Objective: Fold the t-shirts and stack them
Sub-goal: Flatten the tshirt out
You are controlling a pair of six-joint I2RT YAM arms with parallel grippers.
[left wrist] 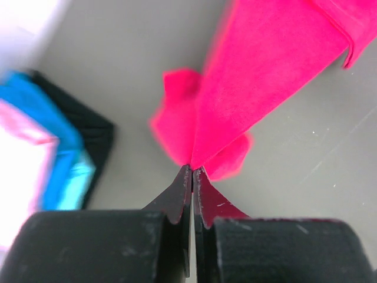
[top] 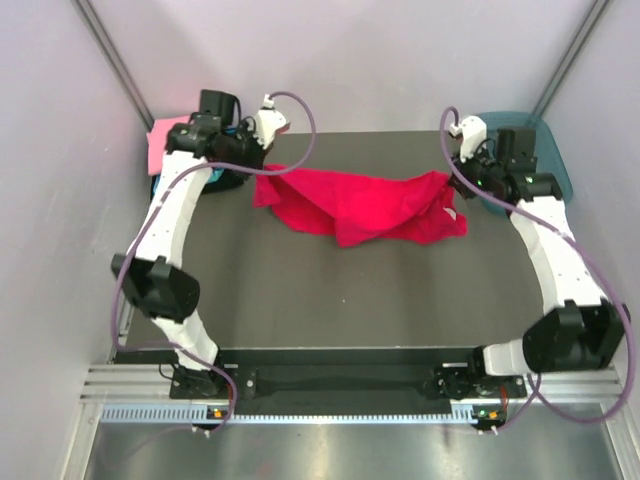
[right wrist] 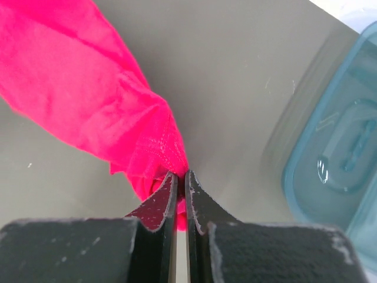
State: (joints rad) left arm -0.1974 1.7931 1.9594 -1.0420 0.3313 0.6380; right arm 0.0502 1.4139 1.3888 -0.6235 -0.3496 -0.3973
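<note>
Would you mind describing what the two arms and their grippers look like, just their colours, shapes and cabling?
Both arms have white link shells with chunky black joint housings. A mauve-grey cable loops loosely along the left arm and the right arm, ending in white connectors. The left gripper and right gripper have matte black, wedge-shaped fingers tapering to thin tips, scuffed with pale specks.

A shirt stretches across the table's far half between both arms. Folded shirts lie far left; a tub sits far right.
</note>
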